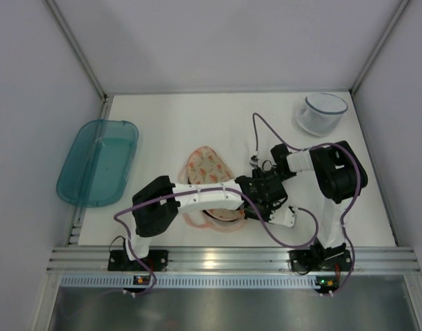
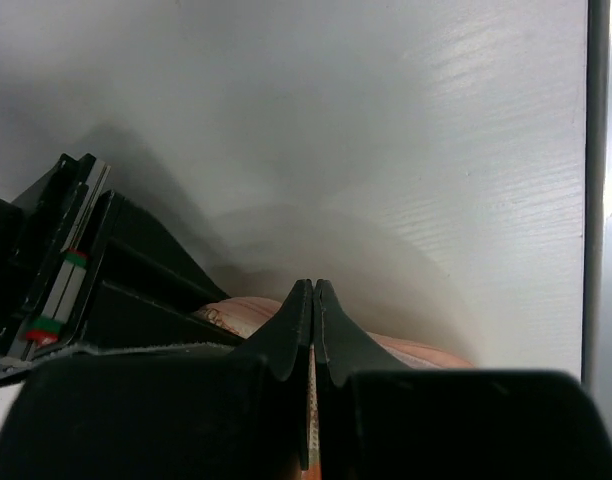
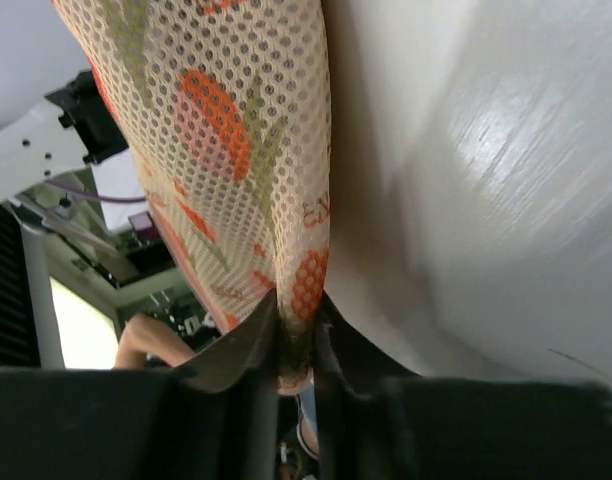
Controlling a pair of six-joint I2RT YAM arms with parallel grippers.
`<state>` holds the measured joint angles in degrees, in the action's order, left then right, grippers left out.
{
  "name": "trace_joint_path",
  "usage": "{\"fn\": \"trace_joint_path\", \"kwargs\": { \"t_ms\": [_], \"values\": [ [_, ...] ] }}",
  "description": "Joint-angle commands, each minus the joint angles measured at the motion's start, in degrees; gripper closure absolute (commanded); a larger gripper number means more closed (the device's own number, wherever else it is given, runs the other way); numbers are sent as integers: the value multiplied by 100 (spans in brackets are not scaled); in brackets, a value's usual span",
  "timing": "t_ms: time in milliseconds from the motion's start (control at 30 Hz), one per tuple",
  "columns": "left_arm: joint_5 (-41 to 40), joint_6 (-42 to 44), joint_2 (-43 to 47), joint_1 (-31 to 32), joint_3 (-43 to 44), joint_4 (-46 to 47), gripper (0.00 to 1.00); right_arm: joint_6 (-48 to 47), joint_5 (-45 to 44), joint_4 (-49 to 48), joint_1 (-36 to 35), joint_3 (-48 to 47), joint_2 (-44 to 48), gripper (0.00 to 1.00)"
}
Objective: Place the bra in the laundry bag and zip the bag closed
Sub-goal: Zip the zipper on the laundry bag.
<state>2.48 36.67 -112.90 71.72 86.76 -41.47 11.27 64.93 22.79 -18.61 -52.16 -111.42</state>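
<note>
The laundry bag (image 1: 207, 167), peach mesh with orange and green print, lies at the table's centre, with one lobe raised and its pink edge (image 1: 221, 224) low beside the arms. My left gripper (image 2: 313, 285) is shut on a thin strip of the laundry bag (image 2: 236, 312). My right gripper (image 3: 296, 312) is shut on a fold of the laundry bag (image 3: 226, 150), which hangs stretched above its fingers. In the top view the two grippers meet at the bag's right side, left gripper (image 1: 247, 207) and right gripper (image 1: 265, 185). The bra is out of view.
A teal plastic bin (image 1: 98, 161) sits at the table's left edge. A translucent white round tub (image 1: 321, 114) stands at the back right. Grey walls enclose the table on three sides, and a metal rail (image 1: 232, 258) runs along the front.
</note>
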Motion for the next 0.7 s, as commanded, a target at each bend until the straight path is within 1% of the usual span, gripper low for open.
{"fn": "trace_joint_path", "kwargs": {
  "t_ms": [0, 33, 200, 267, 400, 467, 500, 533, 567, 600, 633, 667],
  "values": [
    [68, -19, 207, 17, -98, 219, 100, -239, 135, 6, -55, -197, -38, 93],
    [190, -36, 251, 17, -176, 210, 100, -300, 100, 102, -37, -337, -56, 100],
    [683, -45, 654, 271, -721, 192, 100, -599, -147, 463, 94, -952, -266, 100],
    [938, -28, 856, 403, -1064, 192, 100, -809, -261, 770, 112, -1418, -450, 100],
    [1140, -98, 1007, 763, -1381, 192, 100, -1047, -393, 1218, 112, -2304, -845, 100],
    [1106, -246, 955, 782, -1381, 192, 100, -1048, -463, 1324, 103, -2535, -925, 100],
    [862, -274, 911, 773, -1320, 192, 100, -1039, -472, 1368, 103, -2597, -935, 94],
    [772, -309, 867, 764, -1276, 192, 100, -1021, -489, 1404, 103, -2615, -917, 72],
    [728, -326, 832, 729, -1224, 192, 100, -1030, -577, 1413, 103, -2571, -813, 62],
    [710, -361, 744, 607, -1049, 218, 100, -1021, -630, 1413, 103, -2406, -733, 56],
    [693, -388, 691, 528, -952, 219, 100, -1030, -656, 1413, 112, -2291, -637, 45],
    [675, -458, 586, 457, -837, 219, 100, -1074, -752, 1474, 156, -2185, -444, 40]
  ]
}}
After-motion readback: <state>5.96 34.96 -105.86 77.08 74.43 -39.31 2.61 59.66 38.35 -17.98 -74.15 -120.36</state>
